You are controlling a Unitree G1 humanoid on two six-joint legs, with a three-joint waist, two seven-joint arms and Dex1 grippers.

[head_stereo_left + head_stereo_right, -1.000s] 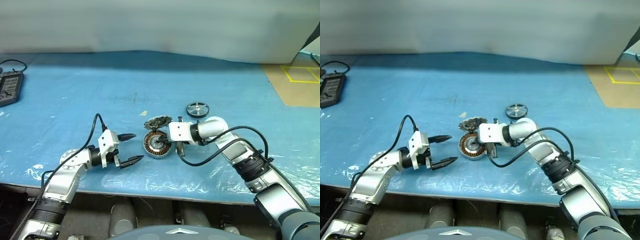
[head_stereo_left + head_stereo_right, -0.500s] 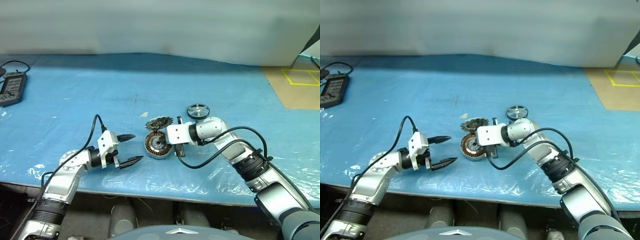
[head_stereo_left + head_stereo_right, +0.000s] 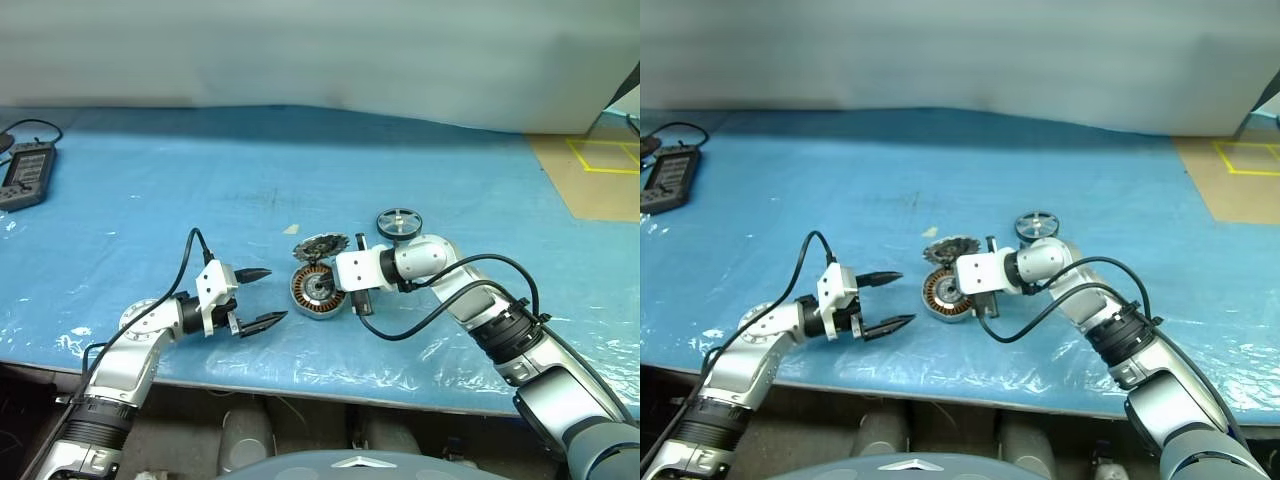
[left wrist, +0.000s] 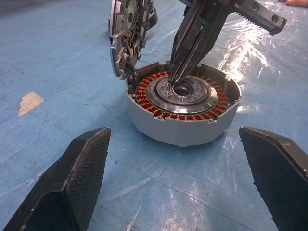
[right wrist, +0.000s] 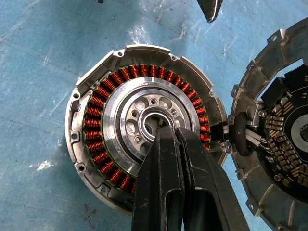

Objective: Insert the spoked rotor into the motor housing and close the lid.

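The motor housing (image 3: 314,291) lies on the blue sheet, a silver cup with copper windings (image 5: 98,139) around a dark centre. Its toothed lid (image 3: 320,246) stands tilted open at the far rim, still joined to it (image 5: 284,144). The spoked rotor (image 3: 398,221), black-rimmed, lies flat behind and to the right of the housing. My right gripper (image 5: 167,130) is shut, its tips resting at the housing's centre hole with nothing seen between them. My left gripper (image 3: 262,297) hangs open to the left of the housing, level with it and apart from it.
A black handheld device (image 3: 22,175) with a cable lies at the far left. A brown board with yellow tape (image 3: 590,165) is at the far right. A small beige scrap (image 3: 289,228) lies behind the housing. The table's front edge (image 3: 300,375) runs just below both arms.
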